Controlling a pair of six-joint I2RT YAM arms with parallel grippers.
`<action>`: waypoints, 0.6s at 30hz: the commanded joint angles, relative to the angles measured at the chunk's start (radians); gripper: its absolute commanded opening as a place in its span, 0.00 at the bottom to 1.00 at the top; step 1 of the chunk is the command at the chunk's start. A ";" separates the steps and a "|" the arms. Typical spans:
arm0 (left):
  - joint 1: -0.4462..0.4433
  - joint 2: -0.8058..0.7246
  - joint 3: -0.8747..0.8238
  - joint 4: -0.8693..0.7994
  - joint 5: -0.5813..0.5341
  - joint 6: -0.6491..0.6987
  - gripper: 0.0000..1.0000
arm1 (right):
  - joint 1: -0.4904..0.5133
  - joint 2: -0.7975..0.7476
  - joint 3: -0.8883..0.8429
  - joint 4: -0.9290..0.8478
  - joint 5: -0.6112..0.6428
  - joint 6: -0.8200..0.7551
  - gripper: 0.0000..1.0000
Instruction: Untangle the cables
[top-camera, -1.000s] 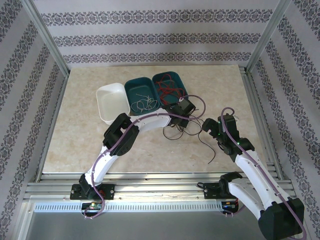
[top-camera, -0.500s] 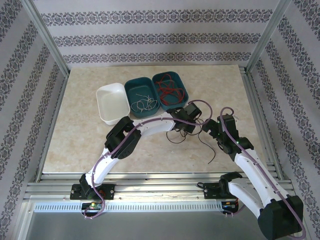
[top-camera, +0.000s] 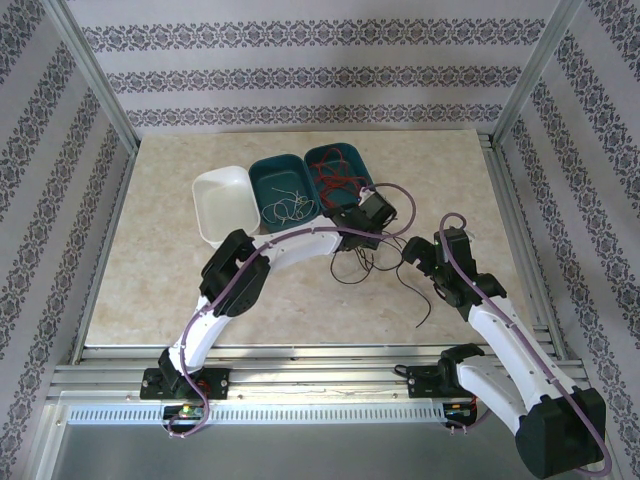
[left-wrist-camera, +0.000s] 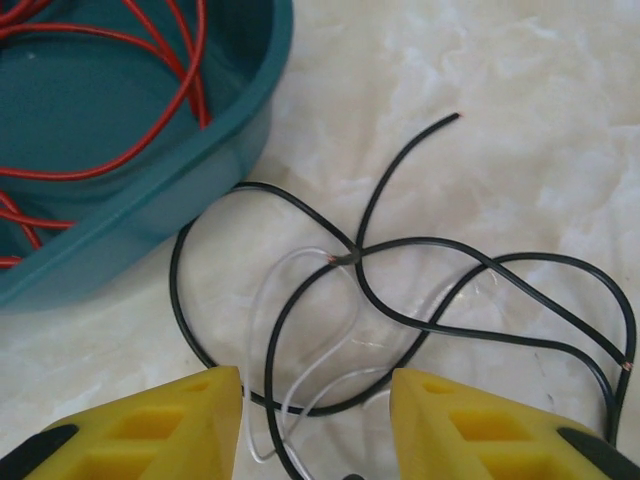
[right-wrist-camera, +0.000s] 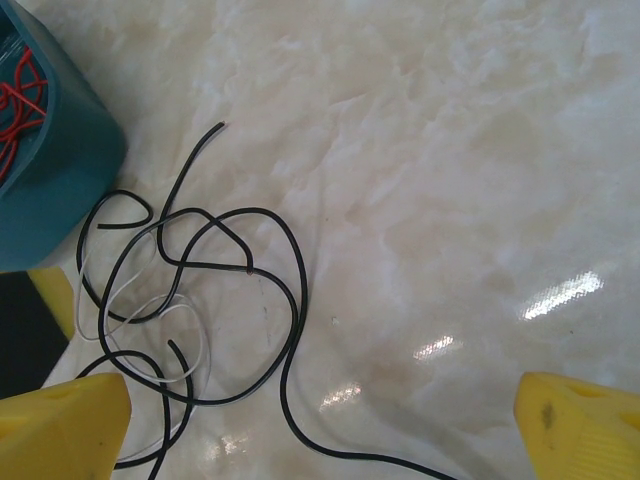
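Looking down from the top camera, I see the loose cables (top-camera: 372, 262) as a small knot of thin black and white strands on the marble surface (top-camera: 170, 280), just near of the teal tub (top-camera: 362, 170). One black tail runs off toward the near edge, beside the right arm.

In the left wrist view the cables (left-wrist-camera: 350, 258) show black loops crossing at one point over a pale white loop, with one bare end pointing away. In the right wrist view the cables (right-wrist-camera: 248, 266) lie flat in overlapping curls.

Red strands (top-camera: 335, 178) sit inside the teal tub. Whitish strands (top-camera: 288, 208) lie in the second teal tub (top-camera: 262, 168). The white tub (top-camera: 212, 188) is next to that one.

Left pincer (left-wrist-camera: 315, 425) is partly open. Its yellow fingers (left-wrist-camera: 150, 425) straddle the near loops, and strands pass between them ungripped. From above, the left pincer (top-camera: 362, 243) hangs over the knot's far side.

Right pincer (right-wrist-camera: 320, 430) is spread wide and grips nothing; from above, the right pincer (top-camera: 416, 256) is just right of the knot.

Against half a second ago, the left wrist has risen a little. The right arm has barely shifted.
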 joint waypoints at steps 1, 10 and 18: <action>0.026 -0.002 -0.006 -0.031 -0.029 -0.030 0.40 | -0.010 0.004 0.001 0.009 -0.001 -0.009 0.98; 0.044 0.020 -0.033 -0.032 0.018 -0.032 0.30 | -0.010 0.001 -0.010 0.019 -0.006 -0.006 0.98; 0.044 0.062 -0.027 -0.028 0.050 -0.044 0.26 | -0.010 -0.001 -0.011 0.026 -0.015 -0.016 0.98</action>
